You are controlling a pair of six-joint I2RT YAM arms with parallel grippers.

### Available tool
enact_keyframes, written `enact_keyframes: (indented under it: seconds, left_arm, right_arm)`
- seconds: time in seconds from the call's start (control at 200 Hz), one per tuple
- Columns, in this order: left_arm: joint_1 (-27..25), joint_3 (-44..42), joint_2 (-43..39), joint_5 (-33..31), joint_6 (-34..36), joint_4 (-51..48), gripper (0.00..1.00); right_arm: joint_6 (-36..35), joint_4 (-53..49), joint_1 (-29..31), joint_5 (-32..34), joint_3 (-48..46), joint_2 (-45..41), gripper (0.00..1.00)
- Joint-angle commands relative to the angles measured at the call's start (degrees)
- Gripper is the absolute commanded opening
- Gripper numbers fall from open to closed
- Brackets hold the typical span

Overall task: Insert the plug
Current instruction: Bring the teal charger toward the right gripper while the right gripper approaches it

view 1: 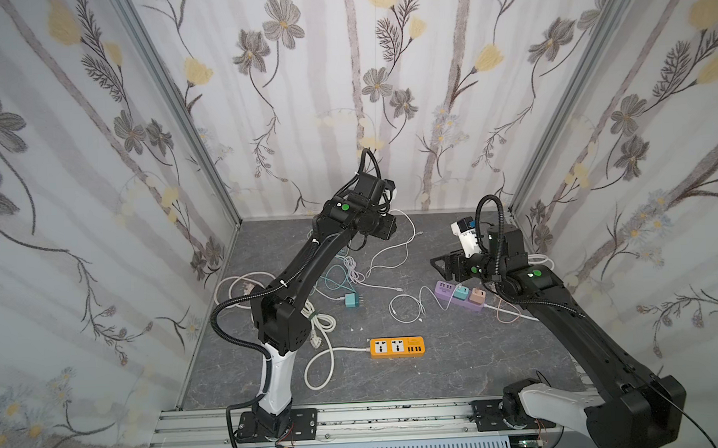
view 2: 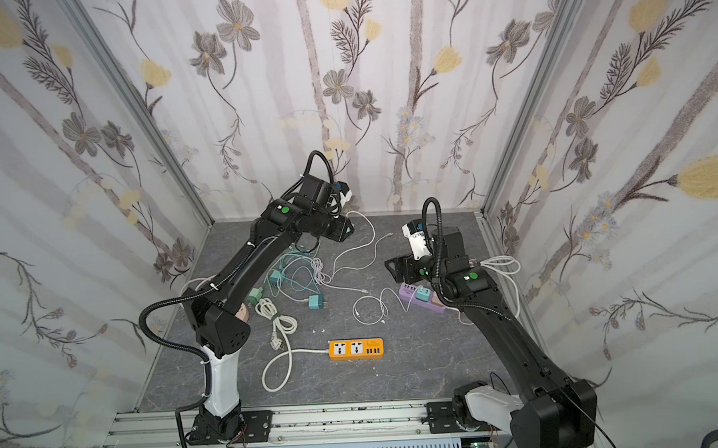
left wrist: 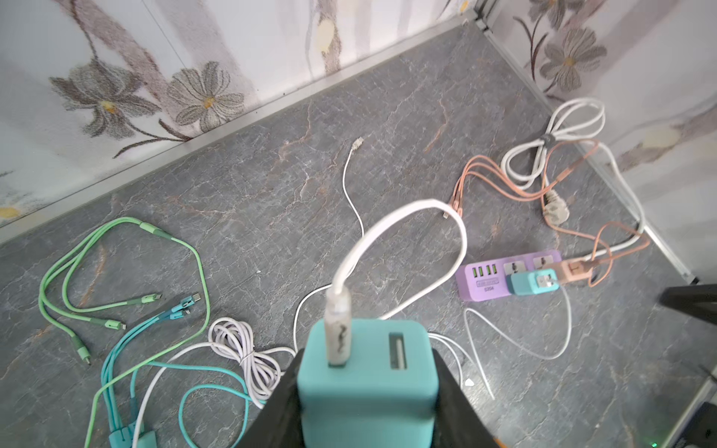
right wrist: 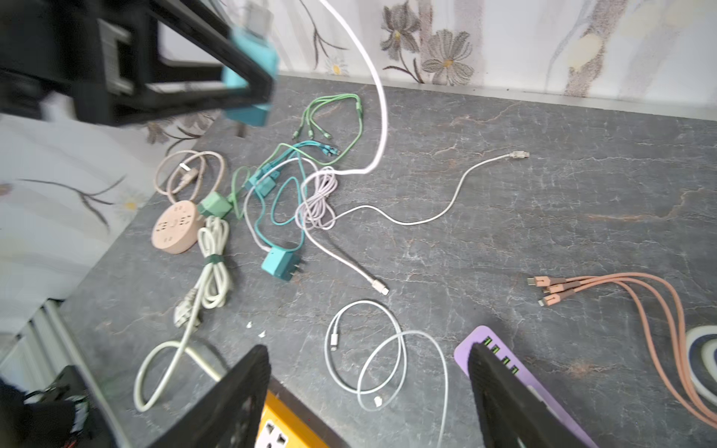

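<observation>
My left gripper point(left wrist: 364, 372) is shut on a teal charger cube point(left wrist: 368, 399) and holds it above the back of the table point(view 1: 459, 366). A white USB plug point(left wrist: 338, 329) sits in one of the cube's two slots; its white cable point(left wrist: 411, 217) loops down to the table. The other slot is empty. In both top views this gripper point(view 1: 386, 228) point(view 2: 343, 230) hangs at the back centre. My right gripper point(right wrist: 368, 391) is open with nothing between its fingers. It hovers to the right point(view 1: 441, 262) over the near end of the purple power strip point(view 1: 460, 297).
The purple strip point(left wrist: 504, 277) carries a teal and a pink adapter. An orange power strip point(view 1: 397, 347) lies front centre. Another teal charger point(right wrist: 280, 263), a round beige socket point(right wrist: 174, 227), green and teal cables point(left wrist: 116, 271), white coils and pink cables point(right wrist: 620, 287) litter the table.
</observation>
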Motion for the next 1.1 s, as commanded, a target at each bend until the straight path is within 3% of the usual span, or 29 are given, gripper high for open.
enact_keyframes:
  seconds: [0.0, 0.25, 0.355, 0.45, 0.795, 1.094]
  left_arm:
    - [-0.9, -6.0, -3.6, 0.8, 9.8, 8.5, 0.19]
    - [-2.8, -20.8, -10.8, 3.8, 23.4, 20.6, 0.19]
    - [-3.6, -29.9, -14.8, 4.9, 30.7, 30.0, 0.18]
    - [-3.8, -35.1, -17.5, 6.3, 33.0, 36.4, 0.17]
    - [-4.0, -38.6, -20.4, 15.9, 38.0, 34.8, 0.18]
    - [-4.2, -43.0, -22.3, 17.4, 45.2, 36.8, 0.19]
  right_arm:
    - [2.9, -3.3, 0.0, -10.5, 0.8, -2.1, 0.79]
    - [20.6, -4.0, -0.6, -16.1, 4.0, 1.0, 0.73]
    - [24.6, -3.7, -0.6, -19.9, 5.0, 3.2, 0.71]
    - [27.1, -2.6, -0.5, -21.1, 5.2, 4.8, 0.69]
    - [28.3, 1.2, -0.4, -25.9, 7.3, 10.6, 0.67]
    - [27.6, 0.6, -0.3, -25.3, 10.3, 13.6, 0.67]
